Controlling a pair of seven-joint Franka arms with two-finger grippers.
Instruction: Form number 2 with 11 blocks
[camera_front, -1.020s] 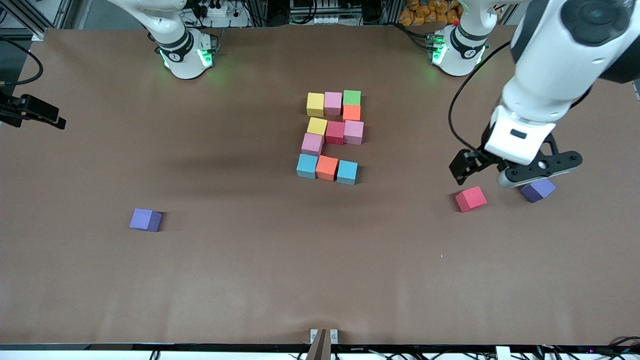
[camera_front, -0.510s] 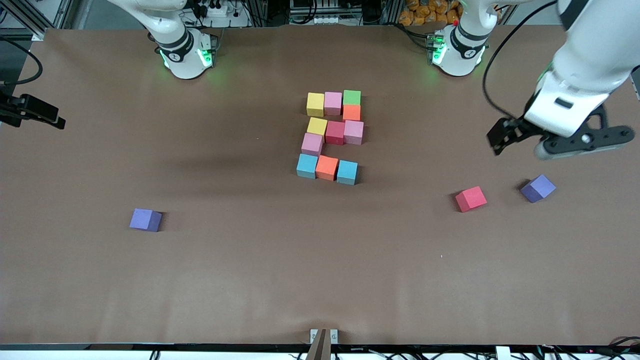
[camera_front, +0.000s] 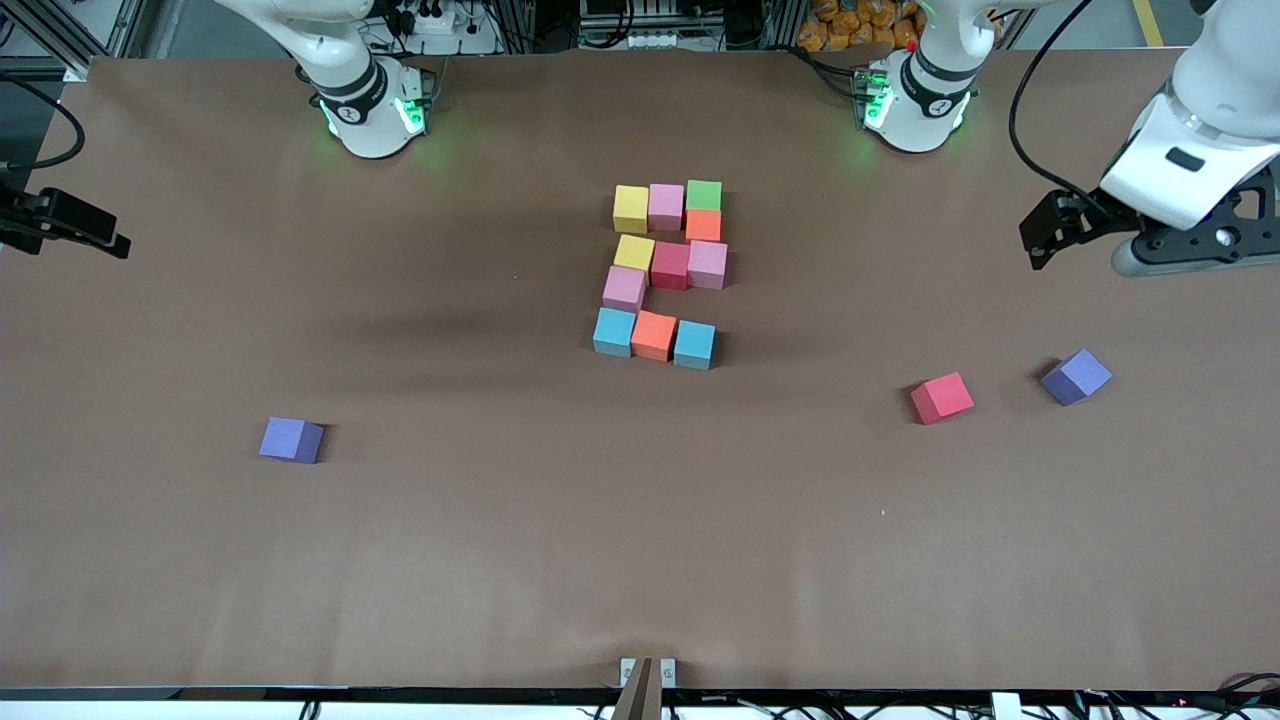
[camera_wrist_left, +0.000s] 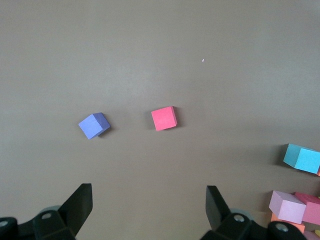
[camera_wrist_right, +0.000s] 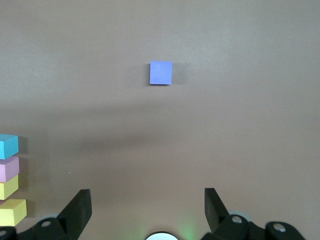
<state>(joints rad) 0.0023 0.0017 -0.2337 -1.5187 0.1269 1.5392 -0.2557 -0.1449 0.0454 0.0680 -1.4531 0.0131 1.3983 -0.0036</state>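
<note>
Eleven blocks lie together mid-table in a 2 shape. A yellow block, a pink block and a green block form the row nearest the robots' bases. An orange block leads to the middle row with the crimson block. A blue block, an orange one and another blue one form the row nearest the front camera. My left gripper hangs open and empty over bare table at the left arm's end. My right gripper is open and empty, hanging above the table near its own base.
A loose red cube and a purple cube lie toward the left arm's end, nearer the front camera than the left gripper. Another purple cube lies toward the right arm's end. My right gripper juts in there.
The left arm has lifted away from the purple cube and drawn back toward its end of the table, gripper still open. No block has moved. The right arm waits.
</note>
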